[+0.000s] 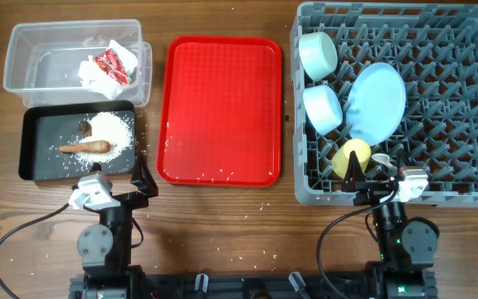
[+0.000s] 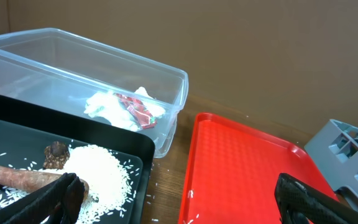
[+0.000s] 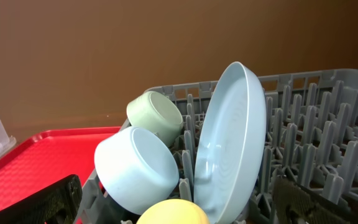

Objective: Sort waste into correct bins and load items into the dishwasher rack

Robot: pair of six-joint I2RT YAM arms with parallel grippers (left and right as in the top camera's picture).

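The clear tub [image 1: 31, 62] holds the red wrapper [image 1: 116, 65] and white tissue [image 1: 94, 76]. The black tray [image 1: 40, 141] holds rice [image 1: 111, 129], the brown lump [image 1: 85, 127] and the carrot-like root [image 1: 85, 148]. The grey rack [image 1: 463, 124] holds the plate [image 1: 378, 101] on edge, the green bowl [image 1: 317, 55], the blue bowl [image 1: 323, 109], the yellow cup [image 1: 351, 157] and the white spoon [image 1: 381, 158]. My left gripper [image 1: 139, 184] is open and empty by the black tray's front right corner. My right gripper [image 1: 363, 184] is open and empty at the rack's front edge, just before the yellow cup [image 3: 169, 213].
The flat red serving tray [image 1: 222, 108] lies between the bins and the rack, with a few rice grains along its front edge. Stray grains lie on the wooden table in front of it. Cables run from both arm bases at the table's near edge.
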